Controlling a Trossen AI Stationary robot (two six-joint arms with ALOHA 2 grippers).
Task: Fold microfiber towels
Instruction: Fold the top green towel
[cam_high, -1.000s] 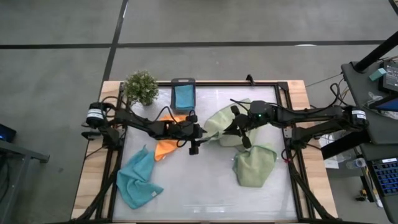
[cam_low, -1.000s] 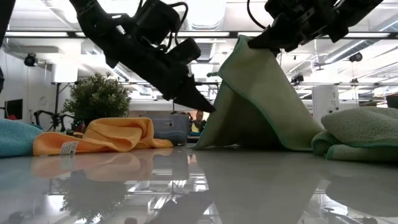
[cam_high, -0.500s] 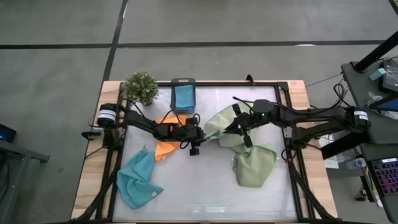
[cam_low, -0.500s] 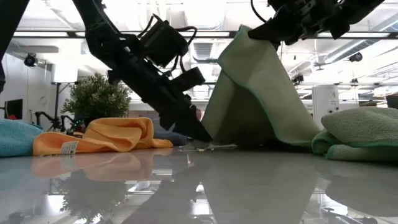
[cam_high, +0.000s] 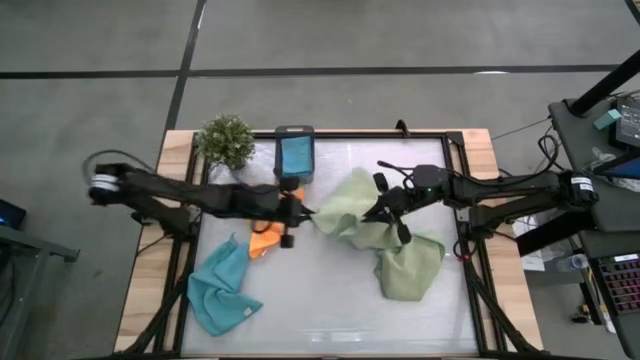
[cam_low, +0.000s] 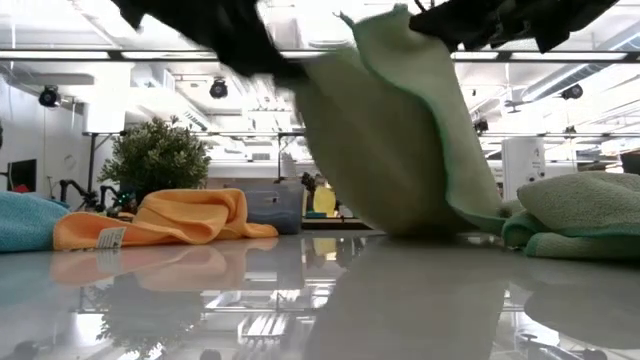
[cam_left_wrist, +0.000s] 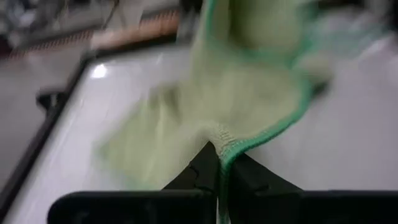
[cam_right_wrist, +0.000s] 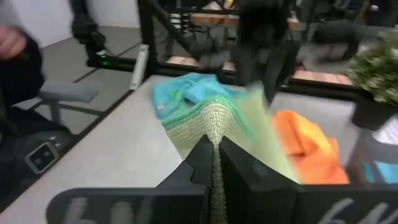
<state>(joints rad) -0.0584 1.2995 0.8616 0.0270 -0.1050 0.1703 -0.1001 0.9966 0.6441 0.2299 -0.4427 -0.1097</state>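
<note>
Blue towel lies crumpled at the near left of the table, untouched. Orange towel is bunched just right of it and farther back, next to the left arm. Far left corner has the potted plant; the dark box beside it holds a second blue cloth.

Left gripper is at mid table, fingers together, pinched on a corner of the green towel; the left wrist view shows the green hem clamped right at the tips.

Right gripper is just right of centre, also clamped on that towel's edge, cloth wedged between its fingers in the right wrist view. In the low view the towel hangs lifted between the two arms, lower edge touching or just off the table; can't tell which.

Second green towel sits in a heap near right, untouched.

Step in hand, as I read it: both corners gripped, towel lifted for spreading. Nothing folded yet, so early in the task.

Next move needs the grippers pulled apart to tension the held edge, then the towel lowered flat on bare table, clear of the orange towel and the green heap.
</note>
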